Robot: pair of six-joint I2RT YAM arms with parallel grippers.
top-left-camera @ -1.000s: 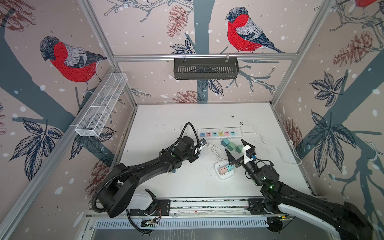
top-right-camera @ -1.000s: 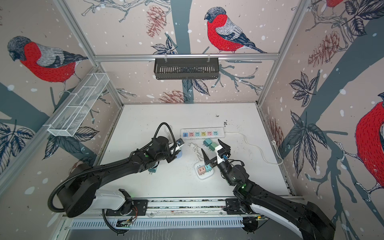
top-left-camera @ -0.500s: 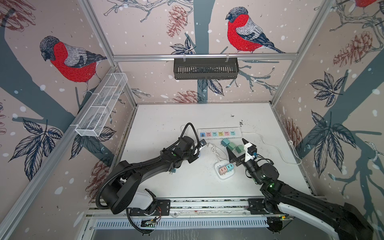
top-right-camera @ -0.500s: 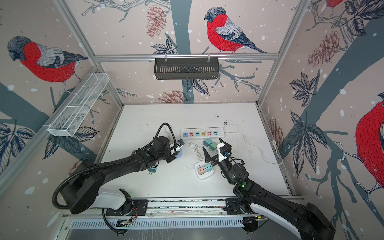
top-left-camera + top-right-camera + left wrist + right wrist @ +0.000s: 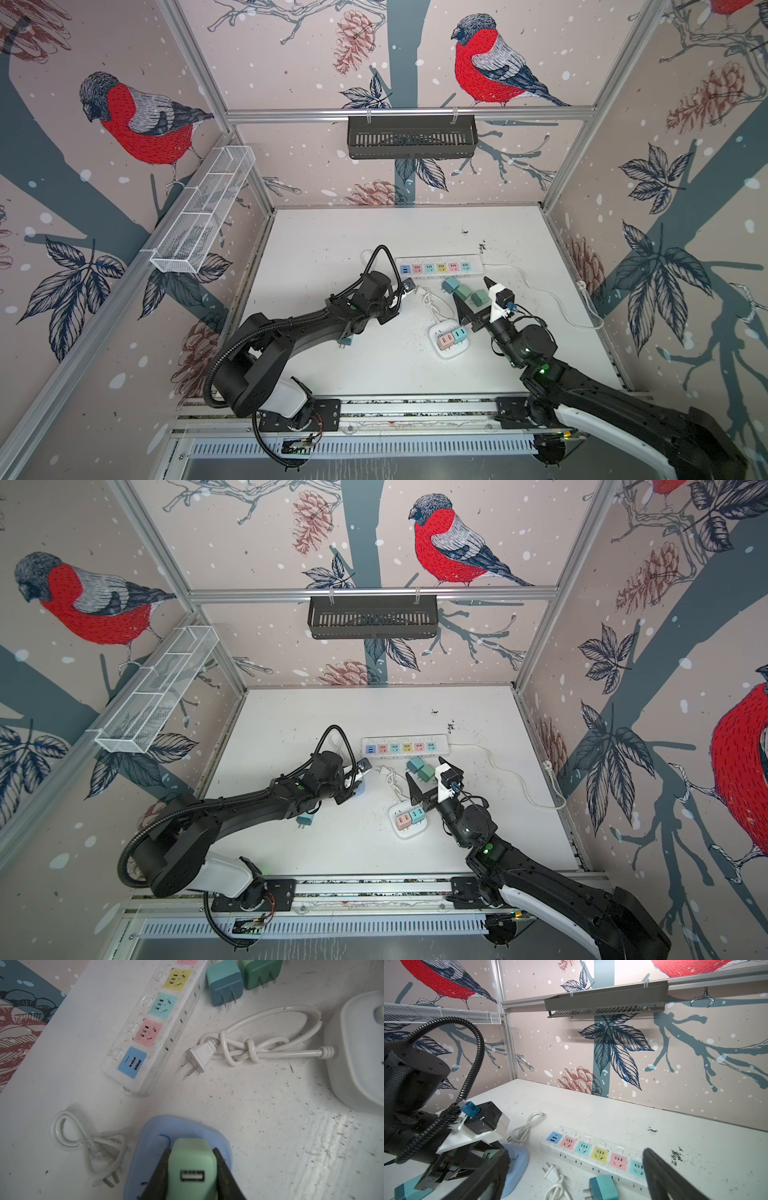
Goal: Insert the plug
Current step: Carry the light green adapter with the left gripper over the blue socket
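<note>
A light green plug (image 5: 192,1167) with a USB port stands on top of a pale blue socket hub (image 5: 180,1126), and my left gripper (image 5: 191,1150) is shut on its two sides. Its prongs are hidden. In a top view the blue hub (image 5: 360,786) shows just beyond the left wrist. My right gripper (image 5: 473,297) hangs open above the table to the right, holding nothing. Its black fingers (image 5: 488,1172) frame the colourful power strip (image 5: 591,1153) in the right wrist view.
A teal plug (image 5: 451,286) and a green plug (image 5: 478,298) lie below the strip (image 5: 438,266). A white hub (image 5: 449,353) carries a pink and a teal plug. A knotted white cord with plug (image 5: 199,1057) lies between. A blue plug (image 5: 305,820) lies under the left arm.
My right wrist has swung a little above the loose plugs and back. The left gripper has shifted a little to the right, shut on the green plug.
</note>
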